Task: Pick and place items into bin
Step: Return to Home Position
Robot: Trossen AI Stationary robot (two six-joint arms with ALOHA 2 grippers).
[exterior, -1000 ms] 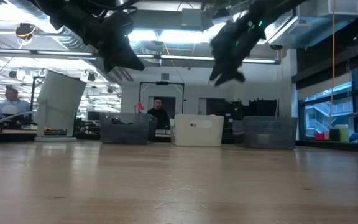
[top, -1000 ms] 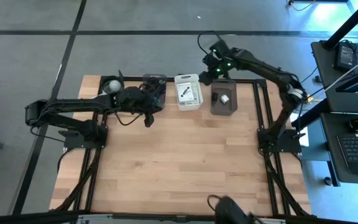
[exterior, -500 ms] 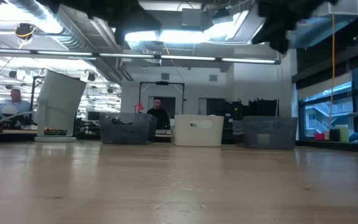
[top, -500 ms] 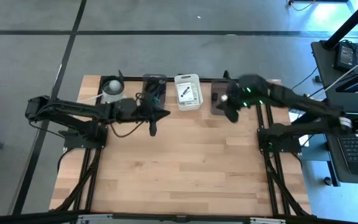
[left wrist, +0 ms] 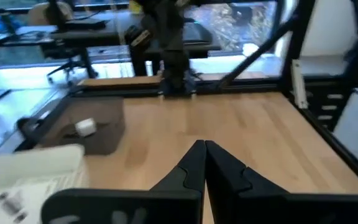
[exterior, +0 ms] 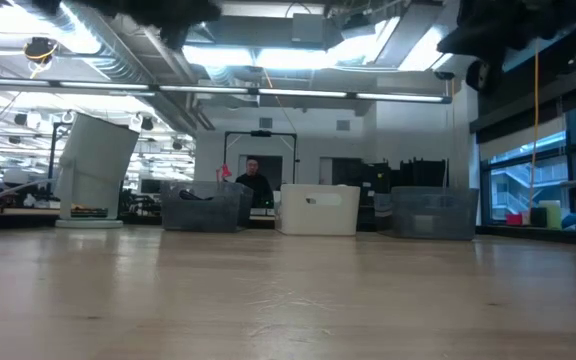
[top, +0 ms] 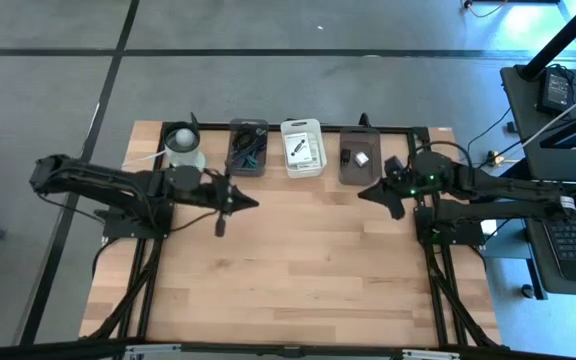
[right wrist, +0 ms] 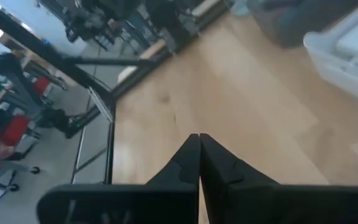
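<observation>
Three bins stand in a row at the table's far edge. A dark bin (top: pixel 248 147) holds a coiled black cable (top: pixel 245 152). In a white bin (top: pixel 303 146) lies a printed card (top: pixel 300 149). The grey bin (top: pixel 360 160) contains a small whitish piece (top: pixel 363 158) and a tiny black block (top: pixel 347 156). My left gripper (top: pixel 255 201) hovers shut and empty just near of the dark bin. My right gripper (top: pixel 361 192) is also shut and empty, just near of the grey bin. Each wrist view shows its fingers closed tip to tip, left (left wrist: pixel 204 144) and right (right wrist: pixel 198 137).
A round translucent tub with a white top (top: pixel 183 145) stands left of the bins, tilted in the low view (exterior: pixel 93 170). Bare wooden tabletop (top: pixel 298 270) stretches toward the near edge. A black frame rail (top: pixel 423 160) runs along the right side. A person (exterior: pixel 255 182) sits beyond the table.
My right gripper has swung from above the grey bin's far side toward the near edge and slightly right, ending beside the bin. My left gripper has drawn back from the dark bin toward the near edge. Both arms have risen in the low view.
</observation>
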